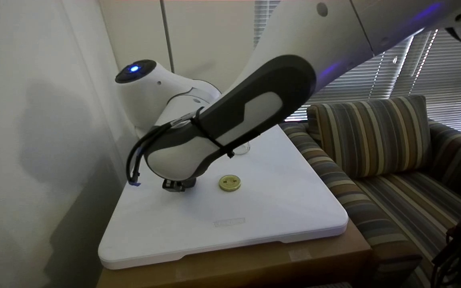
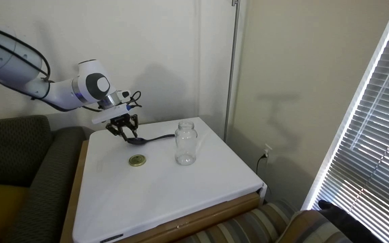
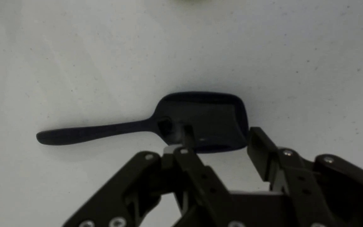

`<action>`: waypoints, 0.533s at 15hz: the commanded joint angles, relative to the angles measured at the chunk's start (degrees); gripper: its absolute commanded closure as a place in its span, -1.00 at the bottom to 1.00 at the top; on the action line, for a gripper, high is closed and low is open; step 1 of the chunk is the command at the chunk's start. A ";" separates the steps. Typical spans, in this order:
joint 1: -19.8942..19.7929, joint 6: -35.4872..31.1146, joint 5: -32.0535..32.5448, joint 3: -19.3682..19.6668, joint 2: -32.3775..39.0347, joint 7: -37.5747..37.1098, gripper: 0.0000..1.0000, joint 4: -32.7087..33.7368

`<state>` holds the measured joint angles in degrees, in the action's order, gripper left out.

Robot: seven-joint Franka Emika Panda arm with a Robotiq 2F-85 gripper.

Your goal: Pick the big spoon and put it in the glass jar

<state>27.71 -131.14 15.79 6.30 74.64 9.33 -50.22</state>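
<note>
– How are the fingers (image 3: 259, 154) standing?

– They are standing part-way open, with a clear gap between the tips. They are pointing down at the bowl of the big spoon (image 3: 169, 121) and are not gripping it.

– Are they touching it?

– In the wrist view one tip is overlapping the bowl, and the other is showing right at the bowl's outer end. Whether either is making contact, nobody is telling from these views.

– Where is the spoon lying?

– In an exterior view it is lying on the white desk (image 2: 157, 189), near the far edge, which is running along the wall (image 2: 157, 47). Its bowl is lying toward the far left corner, its handle pointing toward the right edge.

– And the glass jar (image 2: 186, 143)?

– It is standing upright, nearer the right edge and farther from the wall than the spoon. In an exterior view the arm (image 1: 270, 92) is hiding most of it.

– What is that golden disc (image 2: 137, 160) doing?

– It is lying flat between the spoon's bowl and the near edge, well inside the left edge.
</note>
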 commanded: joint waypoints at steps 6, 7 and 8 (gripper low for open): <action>1.11 0.13 0.60 1.23 -1.08 -1.24 -0.40 -2.15; 1.13 0.16 0.59 1.28 -1.17 -1.38 -0.38 -2.47; 1.09 0.07 0.55 1.28 -1.25 -1.53 -0.34 -2.79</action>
<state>28.34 -131.00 15.79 6.68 74.64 9.17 -50.49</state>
